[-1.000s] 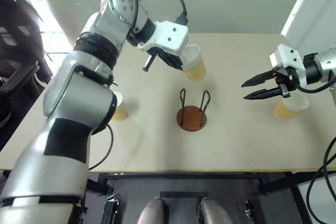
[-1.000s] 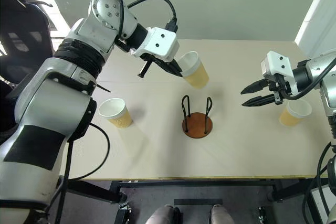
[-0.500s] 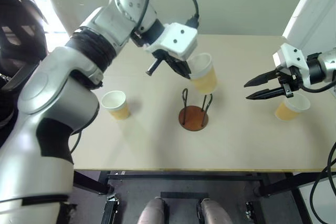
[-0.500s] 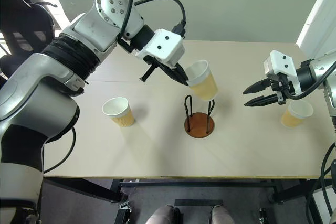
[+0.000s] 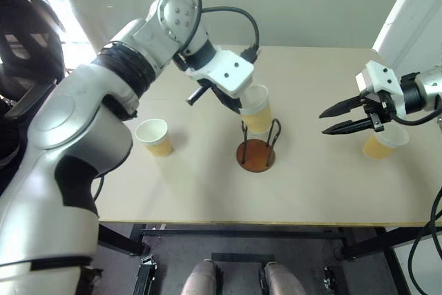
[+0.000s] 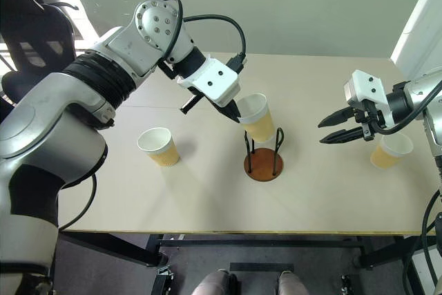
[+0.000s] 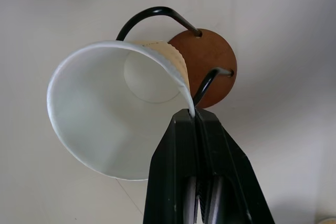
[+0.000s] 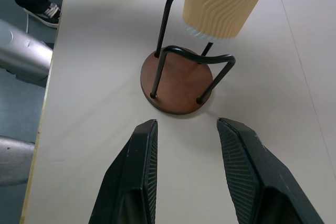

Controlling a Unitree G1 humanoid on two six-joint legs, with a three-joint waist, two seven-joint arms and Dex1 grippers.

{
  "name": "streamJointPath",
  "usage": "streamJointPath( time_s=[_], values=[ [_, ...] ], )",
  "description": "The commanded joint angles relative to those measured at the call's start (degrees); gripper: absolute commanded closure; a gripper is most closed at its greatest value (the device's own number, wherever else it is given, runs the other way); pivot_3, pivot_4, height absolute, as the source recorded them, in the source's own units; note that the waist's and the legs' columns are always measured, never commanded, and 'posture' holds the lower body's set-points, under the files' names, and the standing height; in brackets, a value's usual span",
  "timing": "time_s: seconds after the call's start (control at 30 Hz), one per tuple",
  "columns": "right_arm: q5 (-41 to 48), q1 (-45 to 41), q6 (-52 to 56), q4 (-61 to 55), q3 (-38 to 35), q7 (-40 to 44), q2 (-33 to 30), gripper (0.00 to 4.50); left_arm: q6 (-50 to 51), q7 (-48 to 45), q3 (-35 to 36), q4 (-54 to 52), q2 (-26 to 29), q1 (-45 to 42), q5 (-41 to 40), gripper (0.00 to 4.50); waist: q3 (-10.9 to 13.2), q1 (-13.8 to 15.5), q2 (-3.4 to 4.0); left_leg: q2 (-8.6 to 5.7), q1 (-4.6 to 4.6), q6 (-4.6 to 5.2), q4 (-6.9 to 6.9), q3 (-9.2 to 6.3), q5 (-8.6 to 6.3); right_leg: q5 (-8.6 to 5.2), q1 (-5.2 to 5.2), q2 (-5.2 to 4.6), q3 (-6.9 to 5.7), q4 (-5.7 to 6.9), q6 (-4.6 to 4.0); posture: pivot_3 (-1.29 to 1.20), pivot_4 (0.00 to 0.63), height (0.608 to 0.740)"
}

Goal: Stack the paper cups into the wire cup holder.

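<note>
Left wrist view: my left gripper [image 7: 197,116] is pinched tight on the rim wall of one paper cup [image 7: 113,111], one finger inside and one outside. The cup hangs tilted, its bottom just over the wire cup holder [image 5: 256,146], between the tops of the two black loops and not yet seated on the brown disc.

To do this step well, I think I need to level the cup first so its axis lines up with the holder's centre. Then descend straight between the loops, watching that the ribbed wall doesn't snag a wire. Let go only once the bottom rests on the disc. The pinch on one side of the rim may deform it, so keep it slow.

My right gripper [image 5: 333,118] hovers with its fingers apart to the right of the holder, holding nothing, beside a second cup [image 5: 383,141] standing at the right edge of the table [image 5: 207,191]. A third cup [image 5: 155,136] stands upright on the left.

Table is pale beige and matte. Plain wall behind it, bright window far left, dark floor at the near edge.
</note>
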Motion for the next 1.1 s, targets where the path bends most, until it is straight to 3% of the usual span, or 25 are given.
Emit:
streamJointPath(
  time_s=[0.03,0.53,0.63,1.0,1.1],
  values=[
    [0.5,-1.0,0.6,-2.0,-1.6,0.2,-0.5,2.74,-1.3,-2.0,1.5,0.2,0.0,-1.5,-0.2,4.47,0.0,0.0,0.00,0.00,-0.01,0.01,0.00,-0.01,-0.01,0.00,0.00,-0.01,0.01,-0.01,0.01,0.00,0.150,0.740],
    [0.1,-0.1,1.1,-2.6,-2.6,0.2,-0.5,2.74,-2.8,-2.0,-1.0,-0.2,0.3,-1.1,0.1,4.47,0.0,0.1,0.00,-0.01,-0.01,0.03,-0.01,-0.01,-0.08,0.01,0.00,-0.02,0.00,-0.03,0.16,0.00,0.150,0.740],
    [-0.1,-0.3,0.9,-2.1,-2.5,0.2,-0.3,2.74,-3.1,-2.0,-2.3,-0.7,0.8,-1.1,-0.1,3.89,0.0,0.2,0.00,-0.01,-0.01,0.04,-0.02,-0.02,-0.08,0.02,0.00,-0.05,0.01,-0.02,0.17,0.00,0.150,0.740],
    [-0.3,-0.1,0.0,-1.2,-2.4,0.2,-0.2,2.74,-1.5,-2.0,-2.7,-2.8,1.6,-0.9,-3.2,0.14,0.0,0.3,0.00,-0.04,-0.02,0.04,-0.02,-0.01,-0.10,0.00,0.00,-0.04,-0.02,-0.04,0.15,0.00,0.150,0.740],
    [-0.6,0.4,-0.3,-1.0,-2.6,0.2,-0.5,2.74,0.0,-2.0,1.7,-1.7,0.5,-0.3,-4.5,0.04,0.0,0.3,0.00,-0.04,-0.02,0.04,-0.03,-0.01,-0.11,0.00,0.00,-0.05,-0.01,-0.04,0.17,0.00,0.150,0.740]
  ],
)
